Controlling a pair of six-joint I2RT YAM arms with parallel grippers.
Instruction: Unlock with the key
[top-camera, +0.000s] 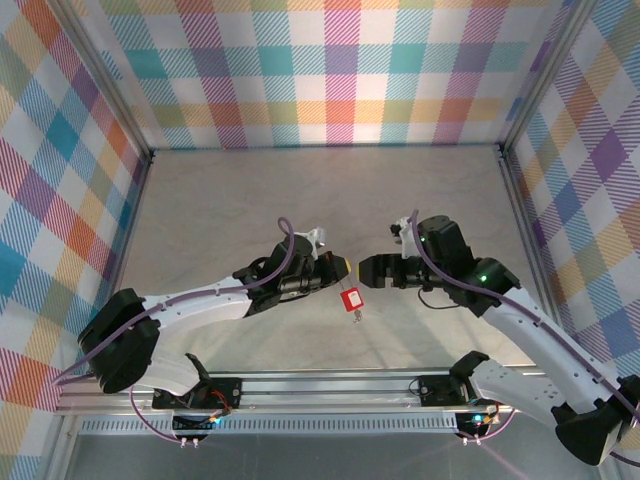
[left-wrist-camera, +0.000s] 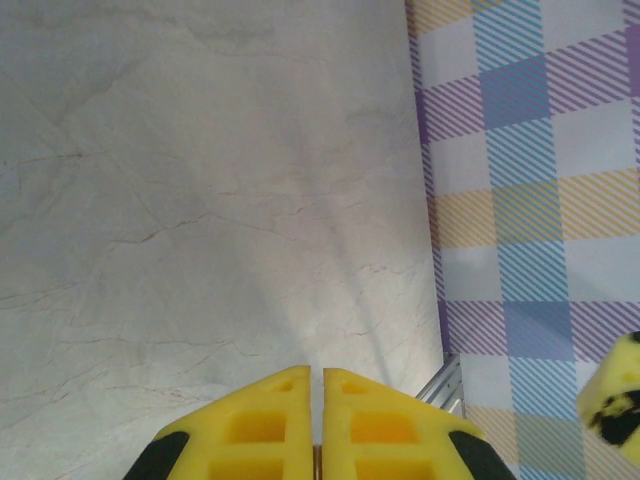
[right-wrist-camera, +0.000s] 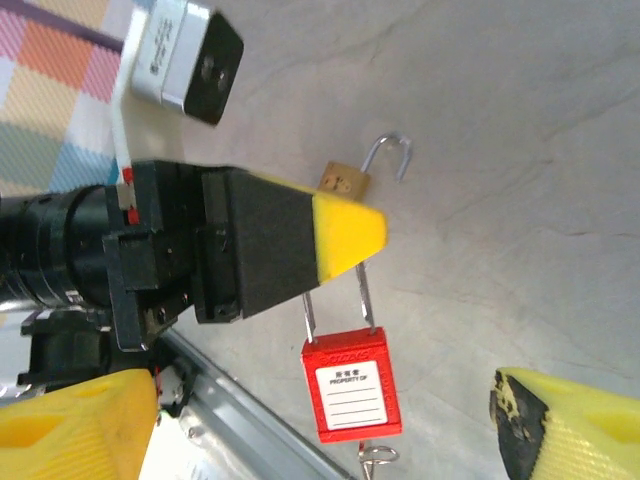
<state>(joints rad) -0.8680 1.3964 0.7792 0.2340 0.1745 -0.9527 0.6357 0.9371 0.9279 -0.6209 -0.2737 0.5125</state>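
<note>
Left tool: clenched on the red padlock's shackle.
Red padlock: hung at near centre above the counter, key at its underside.
Right tool: released, jaws spread.

Hidden behind left jaws: padlock shackle top; key cropped.

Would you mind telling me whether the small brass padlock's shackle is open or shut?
Open: in the right wrist view the brass padlock has its shackle swung out, one end free of the body.
</note>
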